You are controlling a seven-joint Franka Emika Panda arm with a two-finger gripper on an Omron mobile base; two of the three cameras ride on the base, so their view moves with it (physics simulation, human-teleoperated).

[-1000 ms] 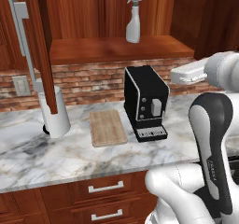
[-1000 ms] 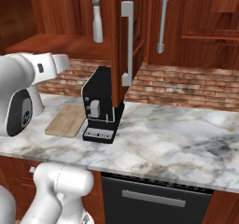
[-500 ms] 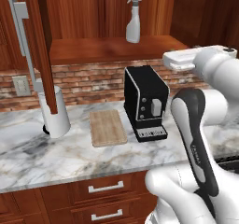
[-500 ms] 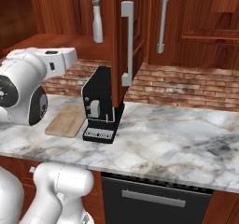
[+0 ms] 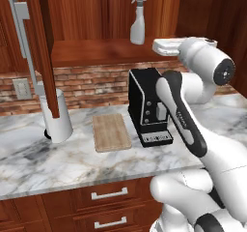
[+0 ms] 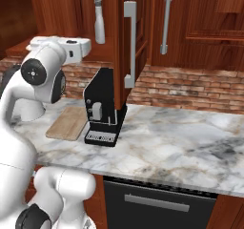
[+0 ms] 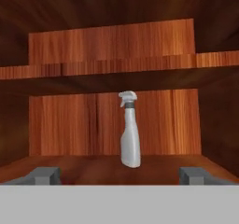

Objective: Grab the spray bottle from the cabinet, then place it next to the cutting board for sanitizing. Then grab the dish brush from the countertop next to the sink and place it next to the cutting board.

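The spray bottle (image 5: pixel 138 19) (image 6: pixel 98 20) stands upright at the back of the open cabinet's shelf (image 5: pixel 96 52), pale grey-white with its trigger head on top. In the hand view the spray bottle (image 7: pixel 130 132) is dead ahead and some way off, centred between my fingertips. My gripper (image 7: pixel 120 176) is open wide with nothing in it, and the hand (image 5: pixel 164 46) hovers at shelf height just in front of the cabinet's right part. The cutting board (image 5: pixel 111 132) (image 6: pixel 69 123) lies flat on the countertop (image 5: pixel 72 163), left of the coffee machine. The dish brush and the sink are out of view.
A black coffee machine (image 5: pixel 149 105) (image 6: pixel 102 109) stands right under my hand. The left cabinet door (image 5: pixel 34 42) hangs open with its long silver handle, and the right door (image 6: pixel 126 37) juts forward. A white paper-towel roll (image 5: pixel 57 115) stands left of the board.
My hand has risen and moved left, from beside the coffee machine up to shelf level toward the cabinet. The jaws stayed open. The bottle has not moved.
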